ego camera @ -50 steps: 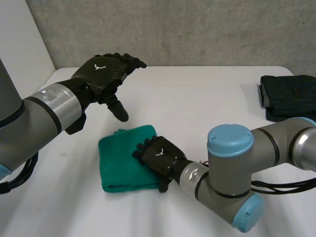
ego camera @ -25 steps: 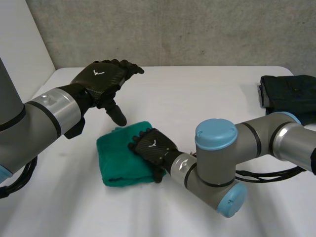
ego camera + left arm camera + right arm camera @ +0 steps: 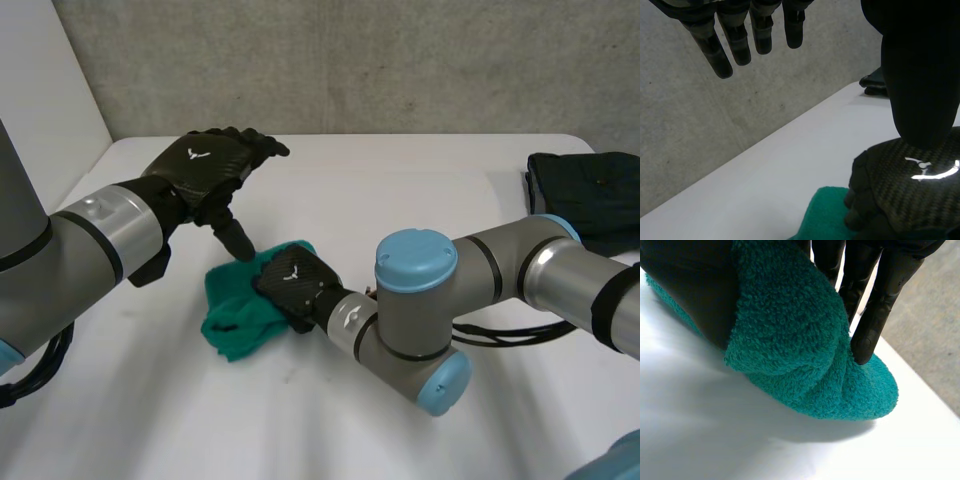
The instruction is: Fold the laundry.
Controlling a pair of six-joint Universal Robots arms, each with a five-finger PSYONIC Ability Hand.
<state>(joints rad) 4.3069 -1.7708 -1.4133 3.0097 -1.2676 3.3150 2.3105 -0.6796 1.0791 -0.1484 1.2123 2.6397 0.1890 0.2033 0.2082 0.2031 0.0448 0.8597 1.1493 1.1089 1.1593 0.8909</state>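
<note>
A green towel (image 3: 232, 318) lies bunched on the white table (image 3: 420, 200), left of centre. My right hand (image 3: 292, 281) sits on its right part, fingers and thumb curled into the cloth. In the right wrist view a thick fold of the towel (image 3: 790, 325) is pinched between the thumb and the fingers (image 3: 875, 305). My left hand (image 3: 205, 165) hovers open above the towel's far edge, fingers straight, thumb pointing down close to the right hand. The left wrist view shows the left hand's fingers (image 3: 735, 40) spread, with the right hand (image 3: 905, 195) and the towel (image 3: 825, 215) below them.
A dark folded garment (image 3: 585, 195) lies at the table's far right edge, also seen as a dark garment (image 3: 875, 82) in the left wrist view. A grey wall (image 3: 350, 60) stands behind the table. The right arm's wrist joint (image 3: 415, 310) rests low just right of the towel.
The right hand went from flat on the folded towel to closed on it, moving left and bunching the cloth. The left hand dropped slightly toward the towel.
</note>
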